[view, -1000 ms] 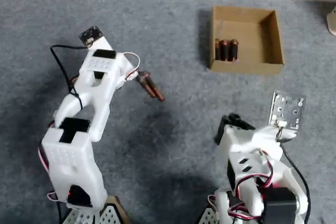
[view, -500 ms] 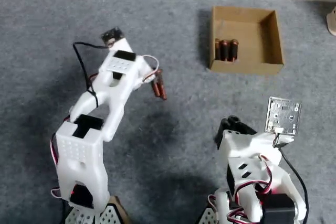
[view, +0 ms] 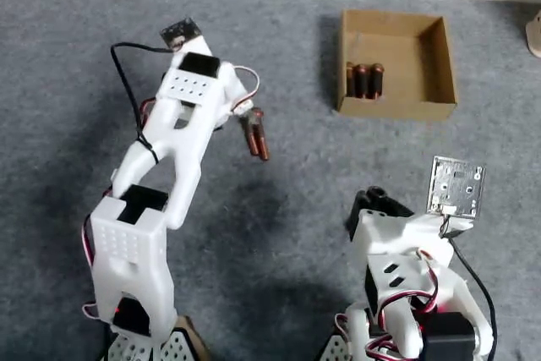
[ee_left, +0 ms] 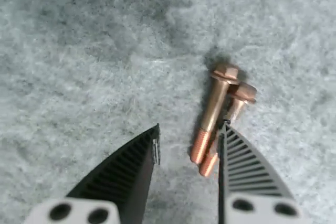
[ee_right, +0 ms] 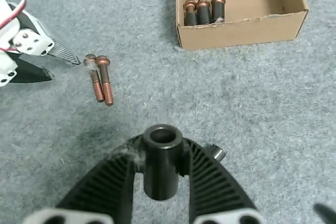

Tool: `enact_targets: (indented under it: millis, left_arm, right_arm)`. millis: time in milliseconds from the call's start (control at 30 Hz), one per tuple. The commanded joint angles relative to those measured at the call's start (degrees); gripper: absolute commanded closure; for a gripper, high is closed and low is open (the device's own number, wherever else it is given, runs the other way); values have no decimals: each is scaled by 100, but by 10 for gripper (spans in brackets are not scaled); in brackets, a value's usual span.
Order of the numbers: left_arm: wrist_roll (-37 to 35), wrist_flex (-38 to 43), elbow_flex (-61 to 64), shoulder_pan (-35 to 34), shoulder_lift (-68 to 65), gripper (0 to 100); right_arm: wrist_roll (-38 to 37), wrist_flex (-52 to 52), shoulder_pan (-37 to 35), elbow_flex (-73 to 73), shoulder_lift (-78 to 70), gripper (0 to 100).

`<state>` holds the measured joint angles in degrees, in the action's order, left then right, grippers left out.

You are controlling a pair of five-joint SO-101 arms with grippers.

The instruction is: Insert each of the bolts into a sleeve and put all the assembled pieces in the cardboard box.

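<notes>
Left gripper (ee_left: 190,127): jaws stand well apart with nothing between them. One ribbed black fingertip (ee_left: 224,129) is right at the shanks of two copper bolts (ee_left: 214,113), though contact cannot be confirmed. The other finger is clear of them. The bolts lie flat on the grey carpet (view: 296,209), side by side and touching. In the high view the pair sits a little above and left of frame centre, just off the end of the left arm.

Right gripper (ee_right: 161,149): jaws are closed on a dark sleeve (ee_right: 161,169), held with its open bore facing up. In the high view this gripper is low in the frame, right of centre, well apart from the bolts.

Cardboard box (view: 393,110): it sits in the upper right of the high view, open-topped, on the carpet. Three assembled pieces (view: 363,80) lie side by side in its lower left corner, copper heads toward the top of the frame.
</notes>
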<state>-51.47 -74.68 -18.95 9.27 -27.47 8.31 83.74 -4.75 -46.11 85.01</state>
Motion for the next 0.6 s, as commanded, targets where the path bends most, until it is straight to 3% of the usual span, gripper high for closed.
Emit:
enact_targets:
  millis: [0, 400, 567]
  left_arm:
    - [-44, -44, -286, 154, -4, 821]
    - [-44, 422, -347, 259, -1103, 821]
    - [-35, 484, -356, 497, -901, 821]
  right_arm:
    - [-70, -40, -13, 31, 4, 994]
    - [-70, 4, -13, 22, 31, 994]
    - [-79, -48, -22, -365, 31, 994]
